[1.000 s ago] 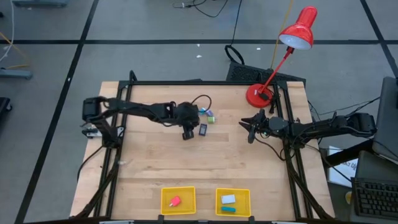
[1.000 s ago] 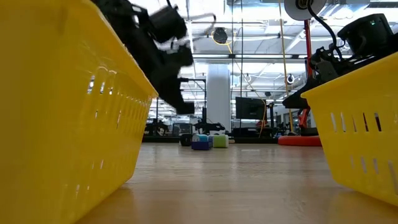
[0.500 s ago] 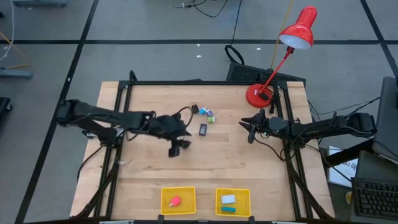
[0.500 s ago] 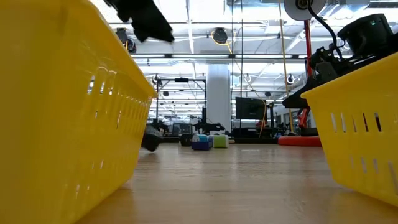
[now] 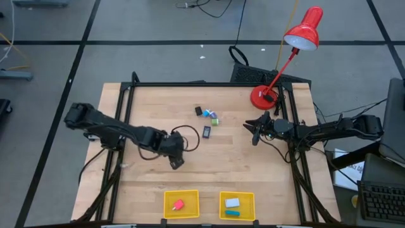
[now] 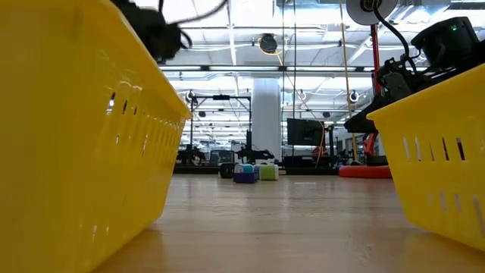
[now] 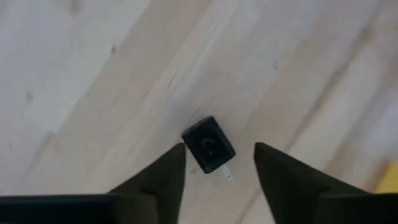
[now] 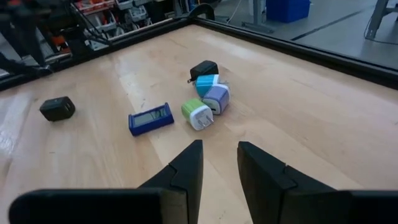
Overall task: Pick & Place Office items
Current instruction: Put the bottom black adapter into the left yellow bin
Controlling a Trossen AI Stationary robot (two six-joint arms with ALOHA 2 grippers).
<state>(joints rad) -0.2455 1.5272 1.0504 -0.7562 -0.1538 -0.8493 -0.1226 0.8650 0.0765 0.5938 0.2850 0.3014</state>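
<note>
The left claw [image 5: 176, 162] hovers spread over a black charger [image 7: 209, 145] lying on the wooden surface [image 5: 240, 164], short of the yellow trays [image 5: 181, 204], while the right claw [image 5: 254, 132] waits spread near the lamp [image 5: 278, 60].

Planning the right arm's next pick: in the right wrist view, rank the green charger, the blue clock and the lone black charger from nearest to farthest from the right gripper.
From the right gripper:
1. Green charger, in the cluster just ahead.
2. Blue clock, beside it, further out.
3. Lone black charger, apart, towards the left arm.
</note>
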